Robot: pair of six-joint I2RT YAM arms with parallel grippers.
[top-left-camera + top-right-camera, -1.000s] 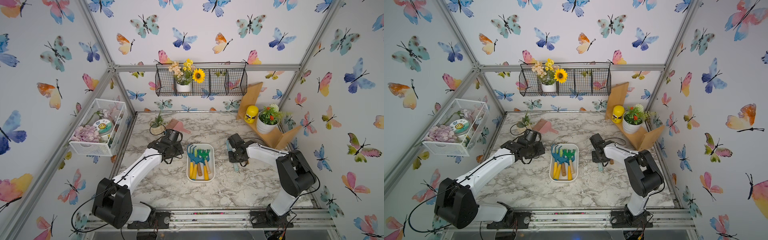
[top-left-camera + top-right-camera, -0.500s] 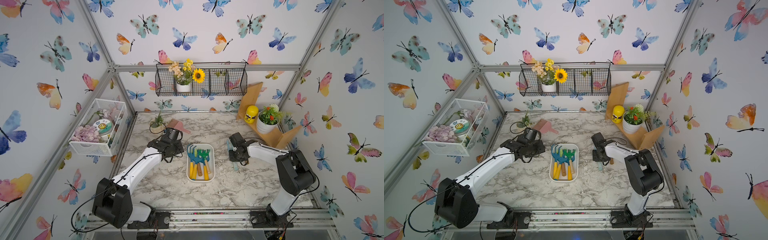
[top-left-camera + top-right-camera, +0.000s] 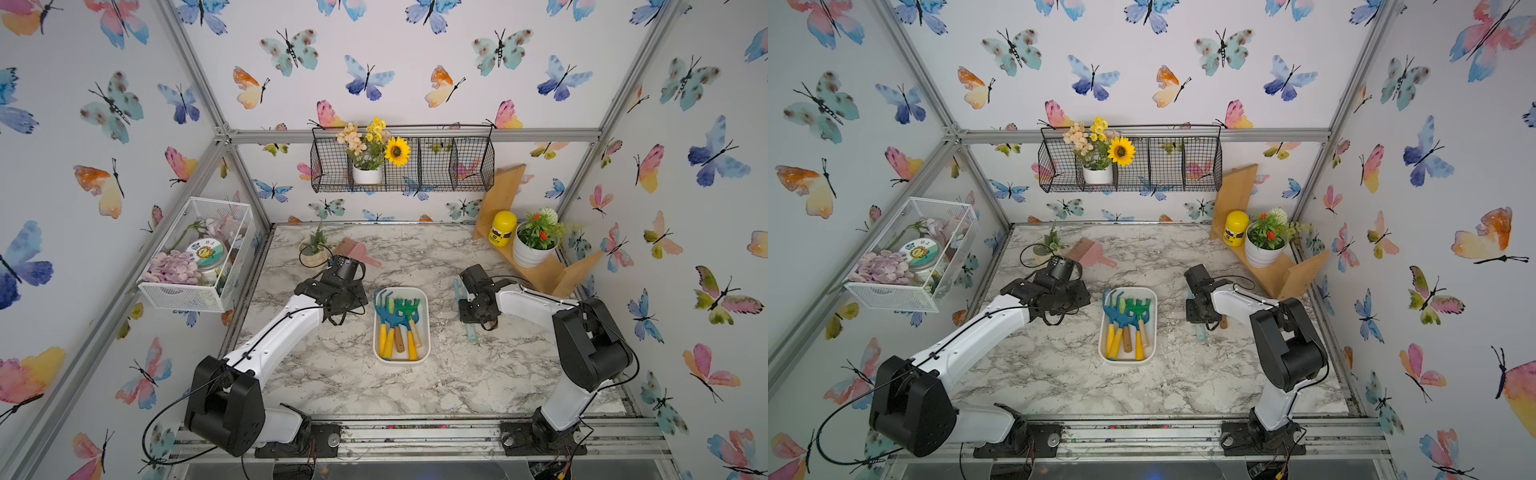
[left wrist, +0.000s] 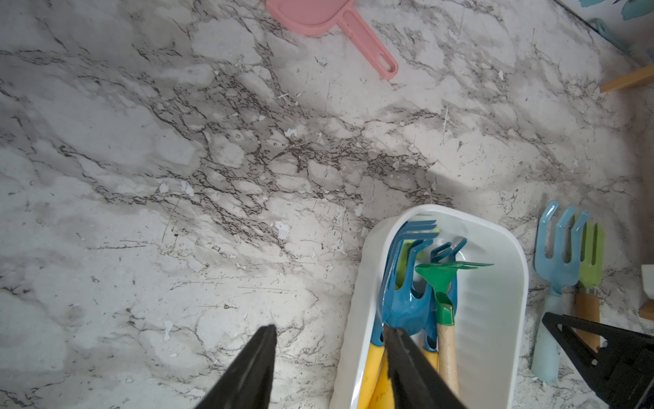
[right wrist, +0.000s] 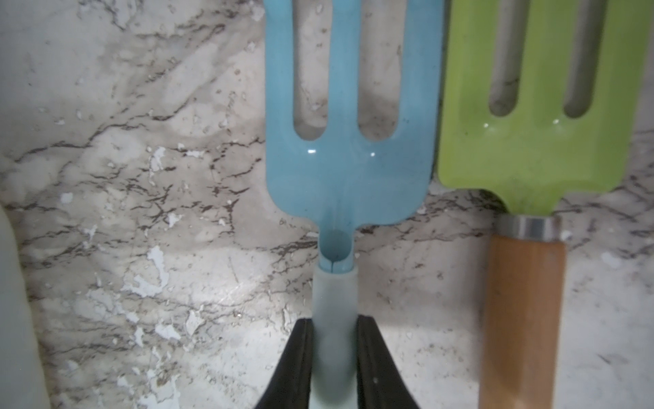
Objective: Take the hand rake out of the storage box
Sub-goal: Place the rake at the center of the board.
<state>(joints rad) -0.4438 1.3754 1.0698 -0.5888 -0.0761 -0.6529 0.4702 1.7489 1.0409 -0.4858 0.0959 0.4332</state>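
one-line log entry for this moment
left end effector: open, at storage box rim | right end effector: shut on pale blue fork, on table | green rake: in box

Butterfly-papered walls [image 3: 419,58] enclose a marble tabletop [image 3: 353,386]; a black wire basket [image 3: 436,166] hangs at twelve o'clock.

This is a robot test cell in a lab, dressed as a garden corner. An aluminium frame [image 3: 411,135] holds butterfly-wallpaper panels [image 3: 370,79] around a marble-patterned tabletop [image 3: 340,374], and two arms [image 3: 282,332] are bolted to a metal rail [image 3: 415,434] at the near edge. The props are a black wire basket [image 3: 457,166] with flowers [image 3: 397,151] on the far wall, a wooden shelf [image 3: 540,278] at far right, and a storage box [image 3: 401,360] of bright garden tools [image 3: 392,320].
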